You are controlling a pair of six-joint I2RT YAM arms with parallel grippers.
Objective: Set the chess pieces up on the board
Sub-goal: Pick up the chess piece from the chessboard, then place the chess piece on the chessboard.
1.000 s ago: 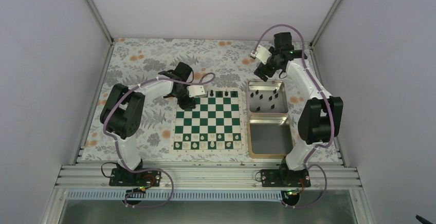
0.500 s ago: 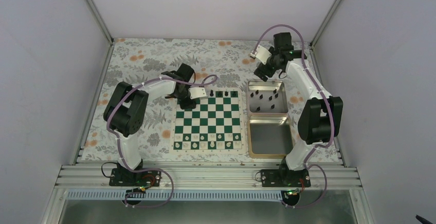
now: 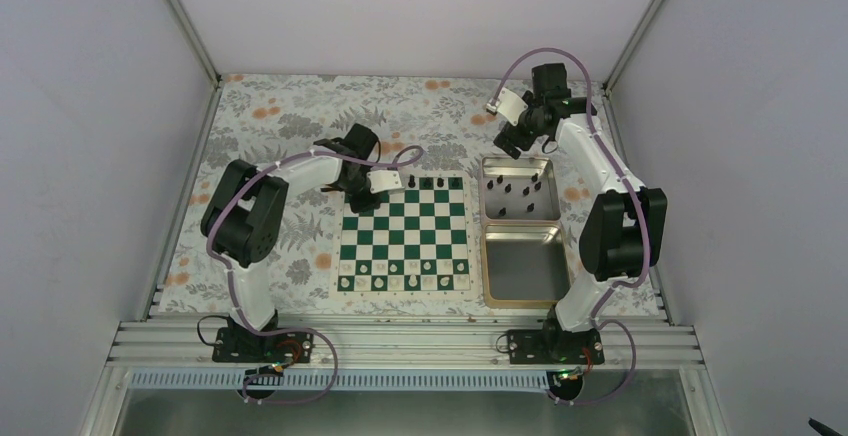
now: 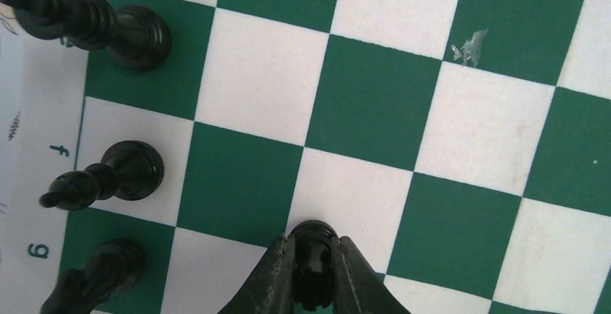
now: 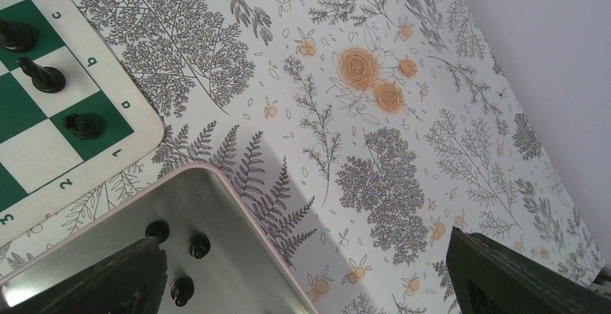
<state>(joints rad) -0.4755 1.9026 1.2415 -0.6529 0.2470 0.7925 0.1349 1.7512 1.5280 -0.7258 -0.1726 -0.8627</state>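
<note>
The green and white board (image 3: 405,238) lies mid-table. Several black chess pieces (image 3: 433,183) stand on its far row. In the left wrist view three of them (image 4: 119,181) stand along the board (image 4: 375,105) edge. My left gripper (image 3: 371,196) is over the board's far left corner. It (image 4: 313,243) is shut on a black piece (image 4: 311,229) whose base hangs over a white square. My right gripper (image 3: 514,142) is raised over the far tin's corner. It (image 5: 302,274) is open and empty, fingers (image 5: 94,278) wide apart.
A silver tin (image 3: 520,168) right of the board holds several black pieces (image 5: 198,245). A second tin (image 3: 525,268) lies nearer. Small white pieces (image 3: 405,282) line the board's near rows. The floral cloth (image 5: 375,148) covers the table.
My left arm has shifted slightly over the board's far left corner, and its gripper has just closed on the black piece. The right arm has not moved.
</note>
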